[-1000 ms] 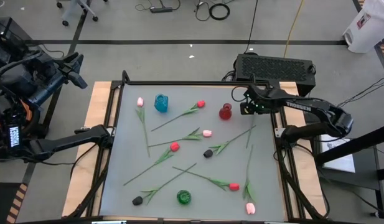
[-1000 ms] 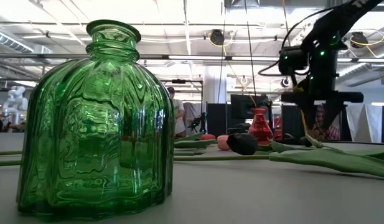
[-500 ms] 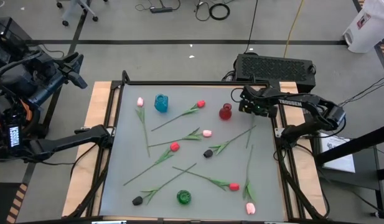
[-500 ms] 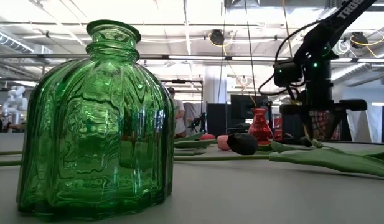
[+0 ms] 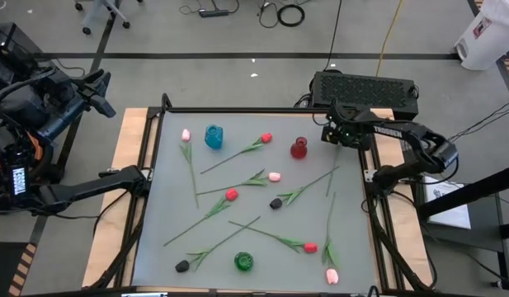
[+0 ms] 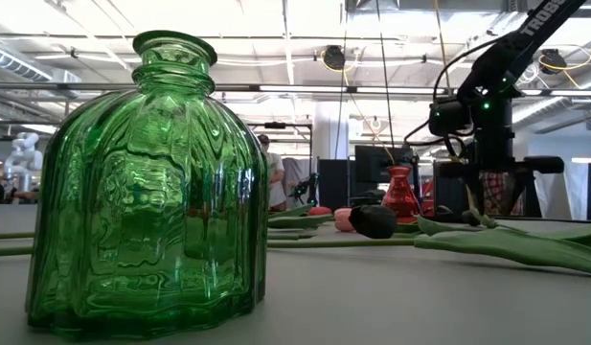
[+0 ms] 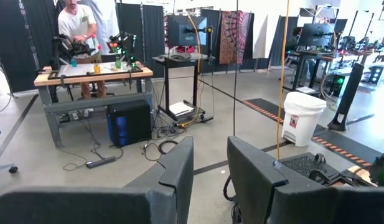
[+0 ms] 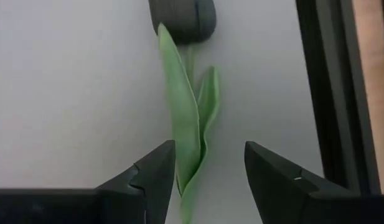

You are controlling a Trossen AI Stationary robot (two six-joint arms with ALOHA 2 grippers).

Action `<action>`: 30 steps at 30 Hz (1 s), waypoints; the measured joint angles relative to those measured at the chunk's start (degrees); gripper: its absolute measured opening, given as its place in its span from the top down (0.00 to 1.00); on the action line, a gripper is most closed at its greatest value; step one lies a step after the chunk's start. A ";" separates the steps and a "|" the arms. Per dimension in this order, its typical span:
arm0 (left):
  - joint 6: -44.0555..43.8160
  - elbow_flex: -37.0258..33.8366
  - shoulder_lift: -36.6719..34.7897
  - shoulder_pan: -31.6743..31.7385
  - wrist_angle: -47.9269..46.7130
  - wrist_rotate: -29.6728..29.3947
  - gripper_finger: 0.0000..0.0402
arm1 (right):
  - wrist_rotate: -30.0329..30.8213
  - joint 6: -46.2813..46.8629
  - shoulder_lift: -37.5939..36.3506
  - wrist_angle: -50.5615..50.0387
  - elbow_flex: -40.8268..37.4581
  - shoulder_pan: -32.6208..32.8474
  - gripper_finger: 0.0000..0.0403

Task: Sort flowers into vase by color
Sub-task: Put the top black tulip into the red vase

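You've got nine fake long-stemmed tulips (image 5: pixel 256 178) lying flat, scattered mid-frame: red, pink and black heads.

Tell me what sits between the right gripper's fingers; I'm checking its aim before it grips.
In the right wrist view, the open right gripper straddles the black tulip's green leaves, which lie on the table, ungripped.

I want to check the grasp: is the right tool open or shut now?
Open. In the right wrist view the right tool has its two dark fingers apart, with the green leaf between them, not squeezed.
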 joint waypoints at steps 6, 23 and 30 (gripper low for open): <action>0.00 0.00 0.02 -0.02 -0.02 -0.02 0.74 | -4.22 -5.18 -0.02 1.64 0.00 -3.89 0.54; 0.00 0.00 -0.01 -0.01 0.00 -0.02 0.74 | -7.07 -8.13 2.14 2.23 -0.02 -3.63 0.54; 0.00 0.02 0.00 -0.02 0.00 -0.02 0.74 | -7.50 -9.17 6.46 2.53 0.18 -3.61 0.54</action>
